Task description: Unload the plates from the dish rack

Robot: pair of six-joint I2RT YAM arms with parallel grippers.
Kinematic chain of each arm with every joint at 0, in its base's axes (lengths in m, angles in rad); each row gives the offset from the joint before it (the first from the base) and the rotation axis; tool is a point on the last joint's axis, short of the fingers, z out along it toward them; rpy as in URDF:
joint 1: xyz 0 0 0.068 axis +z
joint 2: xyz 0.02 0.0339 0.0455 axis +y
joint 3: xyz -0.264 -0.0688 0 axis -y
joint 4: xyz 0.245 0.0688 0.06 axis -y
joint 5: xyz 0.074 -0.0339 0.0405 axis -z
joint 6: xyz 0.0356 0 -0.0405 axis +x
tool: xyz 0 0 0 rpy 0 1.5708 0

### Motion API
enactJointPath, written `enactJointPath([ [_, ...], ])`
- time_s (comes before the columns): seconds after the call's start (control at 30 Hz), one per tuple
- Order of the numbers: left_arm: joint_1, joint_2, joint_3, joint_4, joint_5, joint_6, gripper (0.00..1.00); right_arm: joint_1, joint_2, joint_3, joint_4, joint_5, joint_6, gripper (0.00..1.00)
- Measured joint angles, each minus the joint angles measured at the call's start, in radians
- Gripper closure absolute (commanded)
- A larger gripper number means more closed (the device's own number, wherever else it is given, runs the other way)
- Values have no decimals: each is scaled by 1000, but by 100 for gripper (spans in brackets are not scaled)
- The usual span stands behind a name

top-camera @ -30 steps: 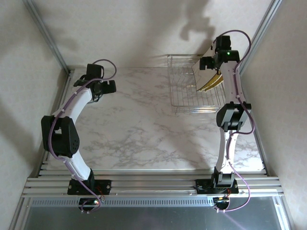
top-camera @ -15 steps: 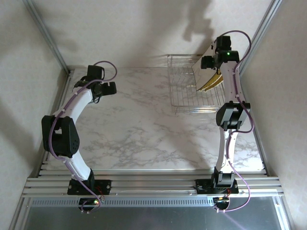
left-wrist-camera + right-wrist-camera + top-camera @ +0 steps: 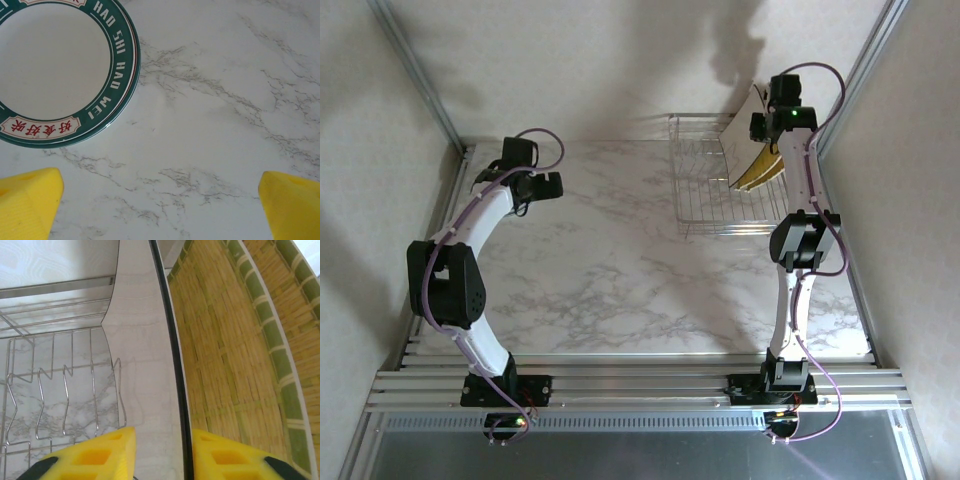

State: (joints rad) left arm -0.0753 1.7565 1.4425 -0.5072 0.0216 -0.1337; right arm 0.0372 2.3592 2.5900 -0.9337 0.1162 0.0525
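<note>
The dish rack [image 3: 705, 190] stands at the table's back right, its wires [image 3: 65, 390] below my right wrist. A white square plate [image 3: 145, 365] with a dark rim stands on edge in it, and my right gripper [image 3: 162, 455] is closing on its edge, one yellow finger on each side. Right beside it leans a mustard-yellow plate [image 3: 230, 355] [image 3: 760, 172] with fine lines and green bands. My left gripper [image 3: 160, 210] [image 3: 542, 183] hangs open over the marble at the back left. A round white plate [image 3: 55, 65] with a teal-green rim lies flat just ahead of it.
The back wall runs close behind the rack, and a metal frame post [image 3: 865, 70] rises to its right. Bare marble tabletop [image 3: 620, 270] stretches between the two arms.
My right gripper's jaws have come most of the way together around the white square plate, and the plate's top edge has tipped slightly to the left. The left arm has stayed still.
</note>
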Motion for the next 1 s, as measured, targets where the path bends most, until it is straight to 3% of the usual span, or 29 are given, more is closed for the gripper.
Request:
enactJointPath([
  [0.3, 0, 0, -1, 0, 0, 0, 0, 10, 0, -3, 16, 15, -1, 100],
  [1.0, 0, 17, -1, 0, 0, 0, 0, 36, -67, -48, -23, 60, -8, 100],
])
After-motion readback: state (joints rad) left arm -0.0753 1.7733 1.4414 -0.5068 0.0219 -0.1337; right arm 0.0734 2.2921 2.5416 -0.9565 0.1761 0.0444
